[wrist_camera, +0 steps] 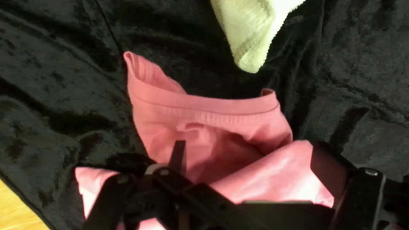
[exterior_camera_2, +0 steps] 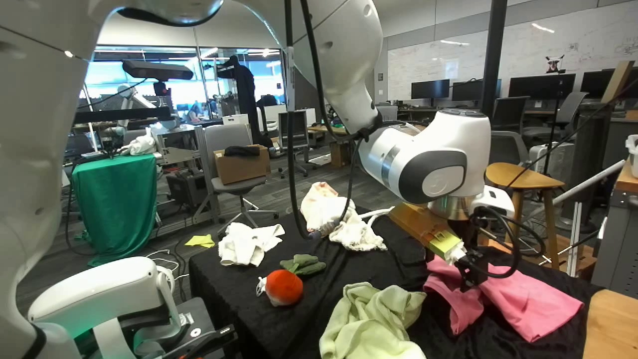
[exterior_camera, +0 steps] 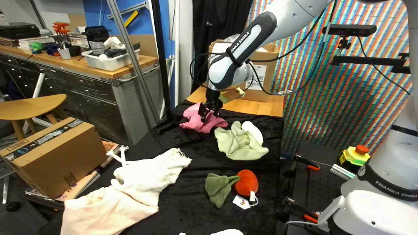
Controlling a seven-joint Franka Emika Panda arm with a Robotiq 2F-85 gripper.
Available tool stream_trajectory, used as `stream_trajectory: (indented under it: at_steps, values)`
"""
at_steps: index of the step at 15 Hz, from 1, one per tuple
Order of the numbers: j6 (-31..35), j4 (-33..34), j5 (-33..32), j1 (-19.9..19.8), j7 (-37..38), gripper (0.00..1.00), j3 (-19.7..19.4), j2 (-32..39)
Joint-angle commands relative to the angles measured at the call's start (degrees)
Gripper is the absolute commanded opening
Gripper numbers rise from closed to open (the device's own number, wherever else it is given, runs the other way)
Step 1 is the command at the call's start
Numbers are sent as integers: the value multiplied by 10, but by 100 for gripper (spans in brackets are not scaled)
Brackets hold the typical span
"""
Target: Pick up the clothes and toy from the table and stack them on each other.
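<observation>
- Gripper [wrist_camera: 250, 153]: positioned at the pink garment [wrist_camera: 217, 137]. Fingers [wrist_camera: 179, 156] spread apart, with the garment between them in the wrist view. Fingertip contact cannot be told.
- Pink garment: crumpled on the black-covered table [exterior_camera: 183, 202], near the corner between its bare wooden end [exterior_camera: 258, 108] and the edge away from the robot base [exterior_camera: 392, 156].
- Light green cloth [exterior_camera: 241, 143]: bunched near the robot-side edge, between the pink garment and the red plush toy [exterior_camera: 247, 182]; just apart from the garment.
- Red plush toy: near the robot-side edge, green leaves [exterior_camera: 217, 189] pointing toward the opposite edge.
- Cream and white clothes [exterior_camera: 140, 174]: lying along the edge away from the robot base.
- White cloth [exterior_camera_2: 249, 243]: near the robot-side corner opposite the wooden end.
</observation>
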Motion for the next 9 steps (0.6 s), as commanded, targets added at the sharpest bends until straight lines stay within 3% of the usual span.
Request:
stream_trajectory:
  at_steps: [1,9]
  values:
    - [16,22,-5,-7,-7,100,-5,12]
    - [55,62,-14,-2,15,100,-20,61]
